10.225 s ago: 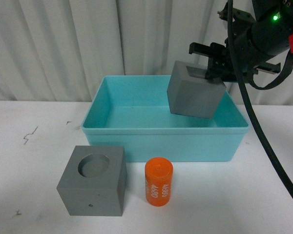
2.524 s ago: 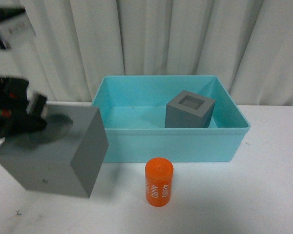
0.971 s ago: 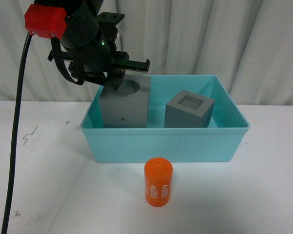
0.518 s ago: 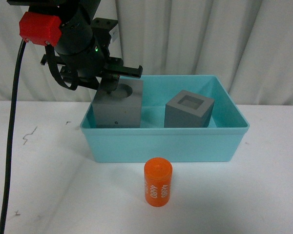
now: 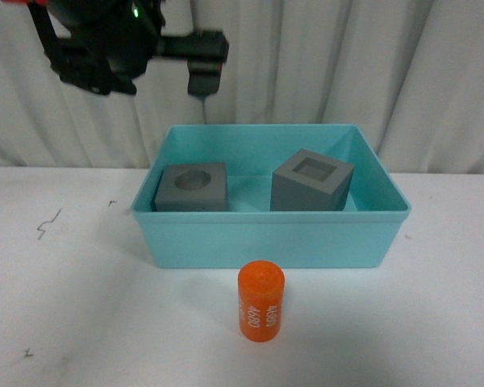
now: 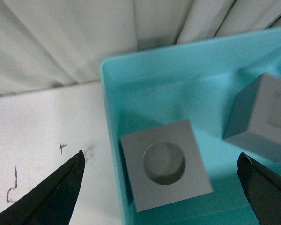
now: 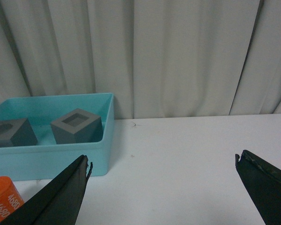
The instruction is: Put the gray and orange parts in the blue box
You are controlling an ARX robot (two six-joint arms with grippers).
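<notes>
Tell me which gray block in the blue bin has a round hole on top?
The left gray cube in the blue box: its recess is round, while the right-hand cube has a square one.

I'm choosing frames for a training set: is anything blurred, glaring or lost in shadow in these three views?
Front view: sharp apart from the motion-blurred arm, evenly lit, the digits on the orange cylinder are legible, no glare. Left wrist view: slightly soft, and the round recess of the gray cube is partly in shadow. Right wrist view: clear, but the right end effector shows its fingers only as black silhouettes.
</notes>
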